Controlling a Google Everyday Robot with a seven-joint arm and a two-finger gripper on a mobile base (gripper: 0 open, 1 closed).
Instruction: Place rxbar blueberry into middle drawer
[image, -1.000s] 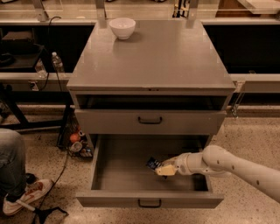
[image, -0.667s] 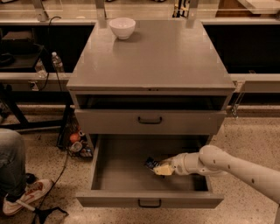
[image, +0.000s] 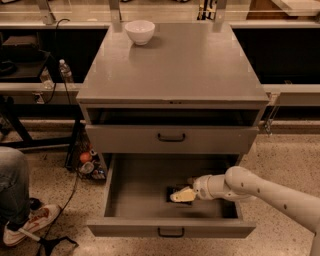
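The middle drawer is pulled wide open, a flat grey box with a small black handle on its front. The rxbar blueberry shows as a small dark shape low in the drawer, on its floor, mostly covered by the gripper. My gripper reaches in from the right, low inside the drawer, with its pale fingers over the bar. The bar rests on the floor and is not held.
A white bowl stands at the back left of the cabinet top. The drawer front above is closed. A person's leg and shoe are on the floor at left, with cables and small items beside the cabinet.
The gripper has moved slightly left across the drawer with the bar under it. Nothing else has moved.
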